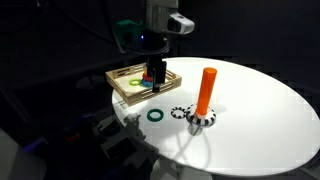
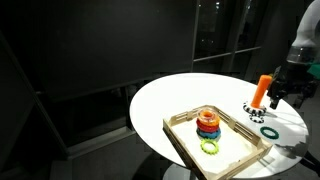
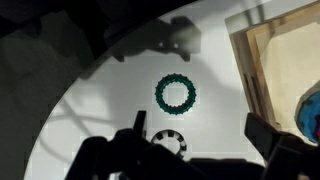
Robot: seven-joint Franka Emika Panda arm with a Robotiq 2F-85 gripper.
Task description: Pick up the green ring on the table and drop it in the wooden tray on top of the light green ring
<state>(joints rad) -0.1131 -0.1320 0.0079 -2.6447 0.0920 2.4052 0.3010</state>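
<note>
In the wrist view, the small flat dark green ring lies free on the round white worktop, near the shallow light-wood tray to its right. The tool hovers above it, spread wide and empty, apparently aligning for a top-down grasp.

One wooden tray is counted, one green ring, one light green ring, one orange cylinder, one ring stack. At least two patterned rings are spotted on the tabletop.
</note>
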